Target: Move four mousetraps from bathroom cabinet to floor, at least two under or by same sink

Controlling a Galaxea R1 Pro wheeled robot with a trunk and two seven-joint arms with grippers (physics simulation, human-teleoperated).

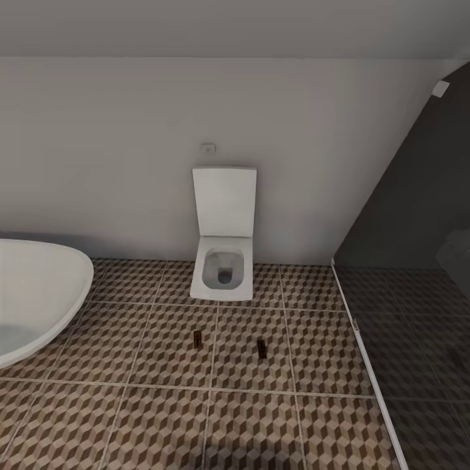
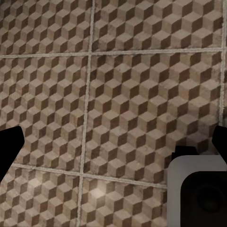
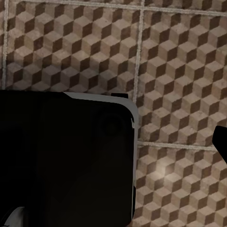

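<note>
Fingers (image 2: pixel 9 142) of left gripper: spread, empty. Two small dark brown wooden mousetraps (image 1: pixel 197 337) on cube-patterned tile floor (image 1: pixel 313 352): likely light, rigid; grip board edges.

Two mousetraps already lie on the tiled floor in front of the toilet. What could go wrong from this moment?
1. Both mousetraps lie near the toilet, and no sink is visible near them, so the sink condition may stay unmet.
2. They are small and dark against the patterned bathroom floor, so the base might roll over them.
3. The glass partition stands close on the right; turning could hit it.
</note>
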